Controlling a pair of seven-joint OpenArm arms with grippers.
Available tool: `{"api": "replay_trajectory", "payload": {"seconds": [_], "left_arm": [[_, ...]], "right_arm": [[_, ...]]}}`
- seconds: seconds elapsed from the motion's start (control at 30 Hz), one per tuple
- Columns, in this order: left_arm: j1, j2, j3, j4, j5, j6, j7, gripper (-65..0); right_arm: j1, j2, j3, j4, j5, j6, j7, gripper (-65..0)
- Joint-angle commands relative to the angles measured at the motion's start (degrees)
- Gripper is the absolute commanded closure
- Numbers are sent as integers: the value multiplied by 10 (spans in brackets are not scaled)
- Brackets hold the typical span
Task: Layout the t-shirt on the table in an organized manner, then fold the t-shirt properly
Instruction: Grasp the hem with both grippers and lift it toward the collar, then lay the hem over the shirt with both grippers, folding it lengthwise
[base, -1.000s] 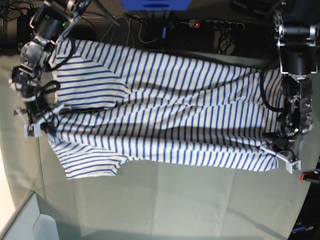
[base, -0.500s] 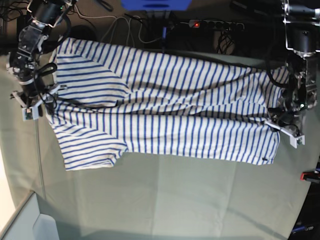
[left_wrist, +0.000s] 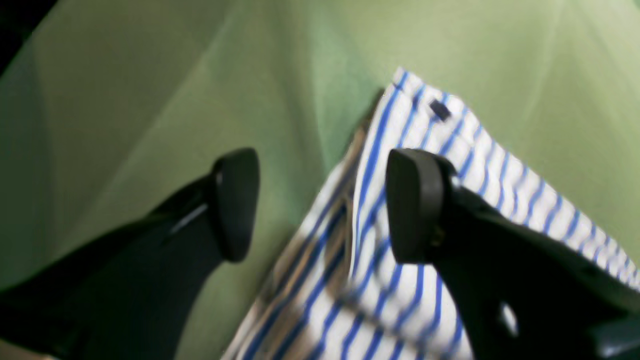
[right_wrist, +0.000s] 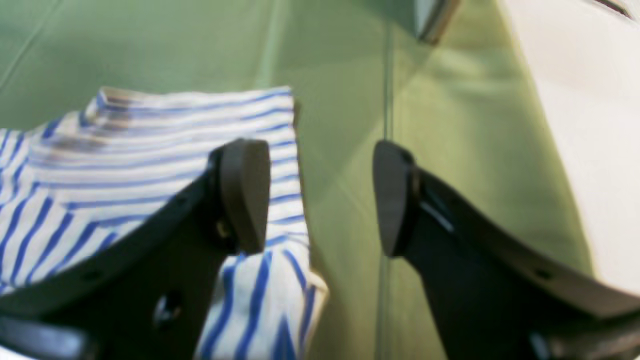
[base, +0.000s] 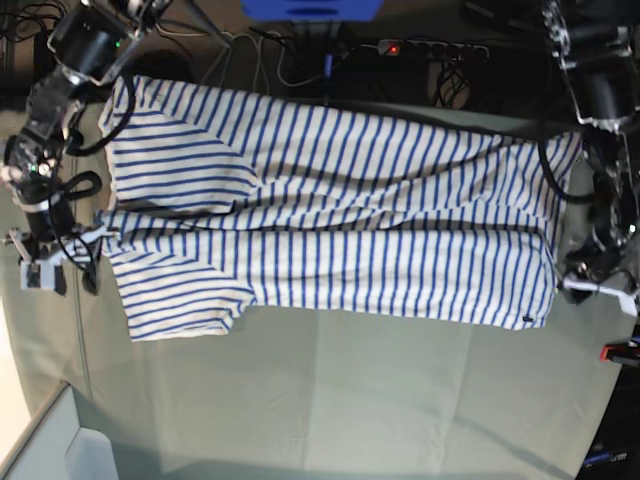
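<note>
The t-shirt (base: 330, 230) lies spread on the table (base: 350, 400), long axis running across the base view from side to side; sleeves and shoulders at that view's left, hem at its right; the far part reaches up near the table's back edge, where cables sit beyond.

Your right gripper (base: 45, 262) stands at the sleeve end, just off the cloth; in its wrist view the jaws are parted and hold nothing, one pad over the striped sleeve edge (right_wrist: 175, 165), the other over bare table; the shirt lies to the inner side of those jaws.

Your left gripper (base: 600, 288) sits at the hem end, beside the near hem corner; its jaws are likewise spread and empty; one pad hovers above the stripes (left_wrist: 380, 235), the other above the green cloth; the hem corner with its small dark tag (left_wrist: 440, 109) points away ahead of the jaws.

Judgement: layout looks nearly done, some ripples along the middle; the fold probably turns on each arm taking its own end, since each is nearest to it.

Room: broad open table on the near side of the shirt; little at the back; a red clamp (base: 622, 352) close by your left gripper, mind it.
</note>
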Motion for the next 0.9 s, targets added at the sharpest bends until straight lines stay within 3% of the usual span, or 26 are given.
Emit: {"api": "replay_trajectory", "payload": {"seconds": [0.0, 0.1, 0.27, 0.5, 0.63, 0.77, 0.87], "left_arm": [[-33, -11, 11, -12, -4, -6, -14, -389], [-98, -11, 49, -93, -4, -6, -22, -389], [-182, -11, 151, -228, -4, -6, -104, -389], [-255, -5, 238, -406, -6, -6, -221, -387], [-267, 14, 285, -448, -5, -6, -276, -383], [-267, 18, 317, -450, -8, -6, -301, -303], [-267, 25, 317, -451, -9, -6, -310, -199]], "right_arm": [[21, 9, 0, -6, 10, 3, 17, -334], [65, 16, 0, -52, -34, 3, 17, -334], [114, 17, 2, -101, -93, 3, 17, -334], [132, 18, 2, -141, -107, 3, 21, -334], [129, 18, 2, -142, -107, 3, 22, -333], [127, 18, 2, -141, -107, 3, 22, -333], [127, 20, 3, -141, -107, 3, 22, -333]]}}
